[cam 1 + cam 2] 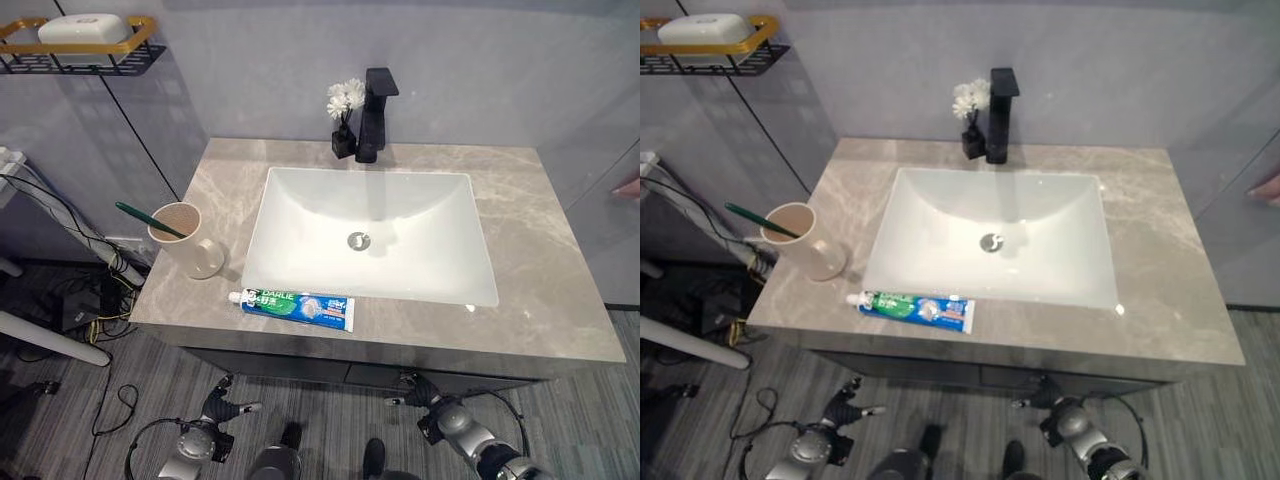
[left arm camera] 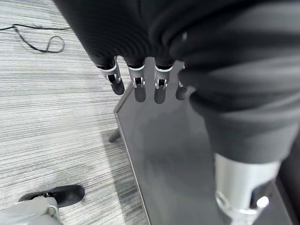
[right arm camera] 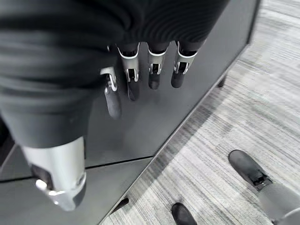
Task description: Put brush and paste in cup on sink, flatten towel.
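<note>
A beige cup [image 1: 187, 241] stands on the grey stone counter [image 1: 560, 270], left of the white sink [image 1: 300, 230]. A green toothbrush [image 1: 150, 220] leans in the cup, its handle sticking out to the left. A blue-green toothpaste tube [image 1: 296, 308] lies flat along the counter's front edge, before the basin. My left hand [image 1: 215, 410] and right hand [image 1: 425, 408] hang low in front of the dark cabinet, below the counter. Both are open, the fingers [image 2: 138, 86] of the left and the fingers [image 3: 152, 75] of the right straight and holding nothing.
A black faucet [image 1: 376, 115] and a small dark vase of white flowers [image 1: 345, 115] stand behind the basin. A wall shelf [image 1: 85, 50] with a white soap hangs at the upper left. A pink cloth [image 1: 630, 187] shows at the right edge.
</note>
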You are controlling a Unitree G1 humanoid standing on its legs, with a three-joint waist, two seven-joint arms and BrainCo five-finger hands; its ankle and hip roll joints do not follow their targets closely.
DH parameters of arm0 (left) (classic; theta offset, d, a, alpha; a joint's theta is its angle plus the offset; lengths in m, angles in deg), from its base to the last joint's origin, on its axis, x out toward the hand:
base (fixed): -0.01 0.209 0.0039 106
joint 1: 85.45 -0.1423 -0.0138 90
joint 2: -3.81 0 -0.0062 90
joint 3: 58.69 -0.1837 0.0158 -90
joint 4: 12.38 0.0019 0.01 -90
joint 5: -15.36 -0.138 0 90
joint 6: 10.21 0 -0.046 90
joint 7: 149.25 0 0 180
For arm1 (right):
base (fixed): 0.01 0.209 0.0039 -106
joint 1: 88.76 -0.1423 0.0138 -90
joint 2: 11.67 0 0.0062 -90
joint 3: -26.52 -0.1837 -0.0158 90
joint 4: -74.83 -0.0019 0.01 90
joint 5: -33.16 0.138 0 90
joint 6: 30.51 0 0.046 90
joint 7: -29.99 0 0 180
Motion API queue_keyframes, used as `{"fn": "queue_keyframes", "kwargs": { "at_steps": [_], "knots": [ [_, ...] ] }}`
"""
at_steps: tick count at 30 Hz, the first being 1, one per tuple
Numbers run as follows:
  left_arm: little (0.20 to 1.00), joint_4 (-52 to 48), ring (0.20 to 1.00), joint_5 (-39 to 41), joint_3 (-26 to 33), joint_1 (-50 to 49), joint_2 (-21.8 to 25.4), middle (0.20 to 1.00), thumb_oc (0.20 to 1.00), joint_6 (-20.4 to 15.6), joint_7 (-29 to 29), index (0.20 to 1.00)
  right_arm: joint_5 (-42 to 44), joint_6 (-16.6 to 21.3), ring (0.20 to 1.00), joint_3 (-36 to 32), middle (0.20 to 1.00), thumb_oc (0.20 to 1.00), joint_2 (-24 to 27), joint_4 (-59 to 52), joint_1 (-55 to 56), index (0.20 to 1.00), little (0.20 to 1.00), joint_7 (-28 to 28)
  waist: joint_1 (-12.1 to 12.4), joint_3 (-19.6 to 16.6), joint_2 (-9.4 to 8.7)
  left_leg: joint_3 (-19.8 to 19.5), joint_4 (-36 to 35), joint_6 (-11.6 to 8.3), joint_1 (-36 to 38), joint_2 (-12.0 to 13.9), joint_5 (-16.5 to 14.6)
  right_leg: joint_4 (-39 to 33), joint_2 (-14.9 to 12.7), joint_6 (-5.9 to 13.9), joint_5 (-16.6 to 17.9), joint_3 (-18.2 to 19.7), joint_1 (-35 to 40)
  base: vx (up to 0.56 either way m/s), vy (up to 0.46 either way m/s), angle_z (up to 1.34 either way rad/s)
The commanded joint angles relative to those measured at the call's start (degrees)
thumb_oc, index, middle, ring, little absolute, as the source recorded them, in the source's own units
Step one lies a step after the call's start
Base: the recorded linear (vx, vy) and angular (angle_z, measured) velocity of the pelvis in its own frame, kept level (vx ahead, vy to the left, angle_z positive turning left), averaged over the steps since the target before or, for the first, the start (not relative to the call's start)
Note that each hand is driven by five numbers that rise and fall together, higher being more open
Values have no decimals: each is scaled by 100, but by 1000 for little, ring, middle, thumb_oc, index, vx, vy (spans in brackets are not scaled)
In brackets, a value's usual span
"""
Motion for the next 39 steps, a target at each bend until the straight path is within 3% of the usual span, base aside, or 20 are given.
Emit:
{"fn": "queue_keyframes", "kwargs": {
  "at_steps": [1, 4, 9, 10, 17, 18, 19, 20, 22, 28, 34, 39],
  "knots": [
    [1000, 94, 1000, -65, -197, 44, 49, 1000, 1000, -158, -125, 1000, -42, 225, 1000, -180, 1000, 1000, 31, 17, -107, 1000, 1000, 150, -4, -272, -65, 15, -37, 151, -114, -24, 76, 633, -264, 107, -319, 419, -394, 52, 75, -10],
    [1000, 64, 1000, -18, -159, -66, 37, 1000, 1000, -155, -122, 1000, 400, 219, 1000, -386, 1000, 1000, -37, -68, 154, 1000, 1000, 34, -24, -338, -72, 202, -113, 210, 45, -12, 11, 526, -287, 154, -259, 534, -354, 55, 59, -32],
    [1000, 168, 1000, 95, -119, -137, 1, 1000, 1000, -118, -89, 1000, 290, 170, 1000, -312, 1000, 1000, -63, -17, 305, 1000, 1000, -7, 0, -384, -95, 254, -300, 226, 258, 39, 19, 448, -305, 180, -250, 531, -228, 46, 15, -21],
    [1000, 1519, 1000, 261, 141, 363, -57, 1000, 1000, -82, -69, 1000, 848, 168, 1000, -921, 1000, 1000, 46, 1080, 136, 1000, 1000, -12, 66, -388, -303, 324, 412, 474, -58, -510, -172, 879, -11, 13, -541, 432, -270, 38, -3, 3],
    [1000, 1932, 1000, 219, 168, 238, -211, 1000, 1000, -43, -42, 1000, 794, 170, 1000, -812, 1000, 1000, -100, 1023, 256, 1000, 1000, -34, 52, -630, -268, 303, -316, 442, 361, -326, 4, 373, -18, 30, -371, 394, 11, 59, 16, 2],
    [1000, 1847, 1000, 100, 161, 237, -172, 1000, 1000, -73, -129, 1000, 965, 166, 1000, -873, 1000, 1000, -146, 937, 312, 1000, 1000, -13, 51, -655, -266, 269, -482, 422, 453, -281, 75, 293, -8, 36, -341, 383, 59, 37, -1, 5],
    [1000, 1743, 1000, 65, 228, 213, -143, 1000, 1000, -94, -283, 1000, 2359, 199, 1000, -1429, 1000, 1000, -369, 938, 393, 1000, 1000, -88, 36, -663, -273, 277, -549, 404, 508, -250, 89, 211, -8, 54, -295, 385, 110, 24, -6, 6],
    [1000, 1646, 1000, 128, 296, 154, -149, 1000, 1000, -100, -338, 1000, 2418, 229, 1000, -1472, 1000, 1000, -398, 835, 392, 1000, 1000, -132, 44, -684, -280, 267, -570, 401, 479, -246, 113, 171, -13, 70, -258, 380, 87, -4, -5, 6],
    [1000, 1405, 1000, 125, 359, 13, -124, 1000, 1000, -108, -326, 1000, 2004, 247, 1000, -1208, 1000, 1000, -354, 588, 353, 1000, 1000, -143, 89, -686, -288, 255, -609, 387, 460, -230, 131, 117, -16, 83, -232, 350, 78, -34, -14, -1],
    [1000, 1192, 1000, -14, 283, -180, 1, 1000, 1000, -106, -343, 1000, 1921, 238, 1000, -1081, 1000, 1000, -277, 374, 153, 1000, 1000, -46, 186, -664, -310, 156, -609, 346, 393, -215, 171, 154, -26, 94, -251, 256, 73, -7, 0, 6],
    [1000, -711, 1000, -411, -368, -595, 869, 1000, 1000, -185, 292, 1000, 1728, 209, 1000, -1162, 1000, 1000, -63, 769, -181, 1000, 1000, 49, 259, -549, -143, -243, -609, 286, 125, -268, 335, 526, -52, 68, -401, -111, -182, -74, 10, 30],
    [1000, -3158, 1000, -67, -273, -1366, 2340, 1000, 1000, -323, 1222, 1000, 1317, 144, 1000, -1348, 1000, 1000, 140, 1404, -353, 1000, 1000, 125, 392, -547, 50, -487, -609, 232, -53, -374, 436, 366, -115, 114, -375, -448, -104, -37, 16, 43]
  ]
}}
